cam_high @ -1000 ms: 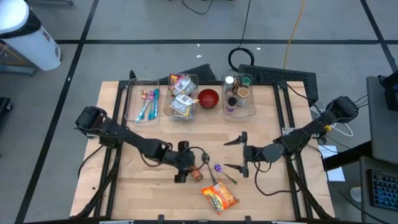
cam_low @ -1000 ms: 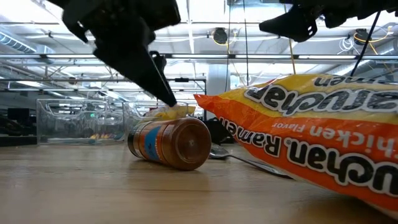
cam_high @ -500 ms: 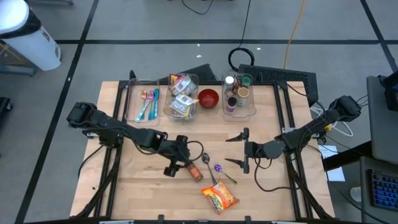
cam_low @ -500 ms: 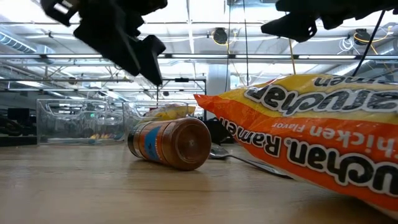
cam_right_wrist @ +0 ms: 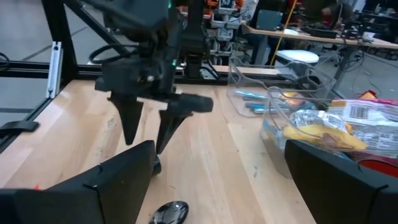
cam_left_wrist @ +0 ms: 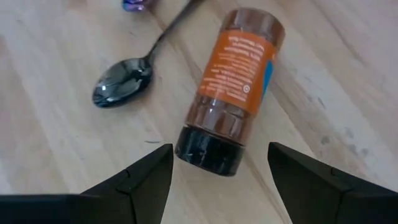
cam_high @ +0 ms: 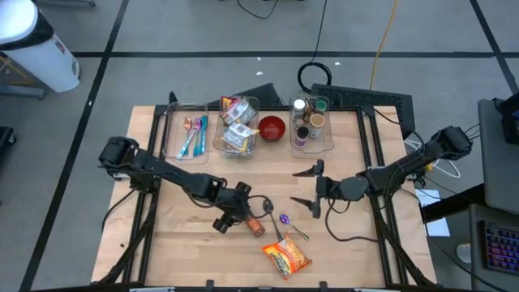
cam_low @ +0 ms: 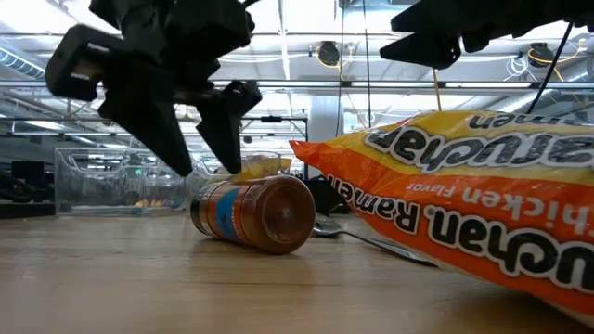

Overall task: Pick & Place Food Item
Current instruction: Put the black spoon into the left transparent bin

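Brown spice jar with orange label and black cap (cam_high: 253, 225) lies lower centre on worktop (cam_high: 170, 243) | rigid, smooth, may roll; you'd grip mid-body | left gripper (cam_high: 232, 211) released above it | right gripper (cam_high: 312, 187) released, right of centre

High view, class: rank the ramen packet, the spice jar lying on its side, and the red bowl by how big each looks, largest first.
1. Ramen packet, clearly the largest.
2. Red bowl.
3. Spice jar. The left hand covers one end of it, so its full length is hidden, and second and third place are close; treat them as unsure.
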Controlling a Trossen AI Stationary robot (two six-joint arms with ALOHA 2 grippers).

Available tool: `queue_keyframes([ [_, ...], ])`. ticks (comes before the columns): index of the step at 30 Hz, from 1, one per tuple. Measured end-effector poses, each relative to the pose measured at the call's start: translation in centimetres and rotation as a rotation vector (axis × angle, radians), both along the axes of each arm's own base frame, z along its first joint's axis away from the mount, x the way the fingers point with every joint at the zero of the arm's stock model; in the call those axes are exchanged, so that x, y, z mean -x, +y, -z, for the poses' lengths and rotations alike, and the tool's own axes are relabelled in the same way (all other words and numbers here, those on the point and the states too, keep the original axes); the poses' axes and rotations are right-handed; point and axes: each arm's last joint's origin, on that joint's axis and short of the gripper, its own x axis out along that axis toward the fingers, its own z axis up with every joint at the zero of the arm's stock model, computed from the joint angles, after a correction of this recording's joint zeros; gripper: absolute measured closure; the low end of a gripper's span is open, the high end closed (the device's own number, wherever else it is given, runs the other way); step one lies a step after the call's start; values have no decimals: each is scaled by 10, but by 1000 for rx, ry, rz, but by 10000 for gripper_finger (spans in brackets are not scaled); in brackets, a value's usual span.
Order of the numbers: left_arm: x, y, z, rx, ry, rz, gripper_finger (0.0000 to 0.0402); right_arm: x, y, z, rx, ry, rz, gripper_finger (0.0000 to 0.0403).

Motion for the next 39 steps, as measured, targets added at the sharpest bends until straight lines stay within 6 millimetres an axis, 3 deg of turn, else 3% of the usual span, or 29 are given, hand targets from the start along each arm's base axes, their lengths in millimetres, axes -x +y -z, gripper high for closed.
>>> queue_keyframes([
  [18, -15, 17, 28, 16, 38, 46, 131, 0, -3, 2, -17, 20, 14, 59],
  [26, -21, 14, 46, 77, 67, 40, 131, 0, -3, 3, -14, 28, 13, 59],
  [39, -28, 12, 35, 169, -13, -75, 131, 1, -3, 9, -75, 74, 12, 64],
])
